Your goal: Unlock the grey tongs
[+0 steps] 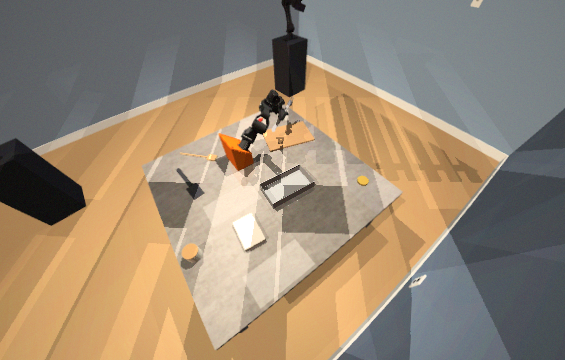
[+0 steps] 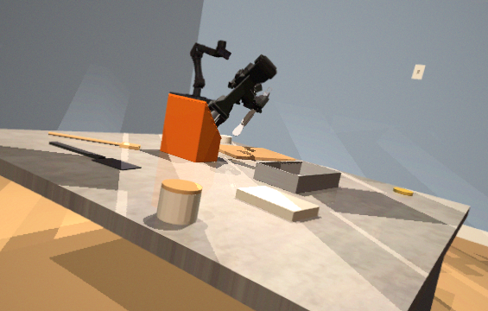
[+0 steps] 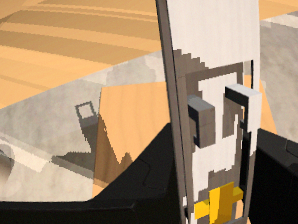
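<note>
Now end effector point(image 2: 256, 104) pinching grey tongs point(image 2: 244, 123), tips angled down over wooden board point(image 2: 261, 153) near desk's far edge. Unlock step underway, judging; next: squeeze, lower onto board.

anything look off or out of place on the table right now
Nothing looks spilled or damaged. The grey metal tongs are off the grey roasting tin, clamped in the hand and hanging tips-down in the air above the wooden board. The tin, round lidded canister and cream block sit flat.
</note>
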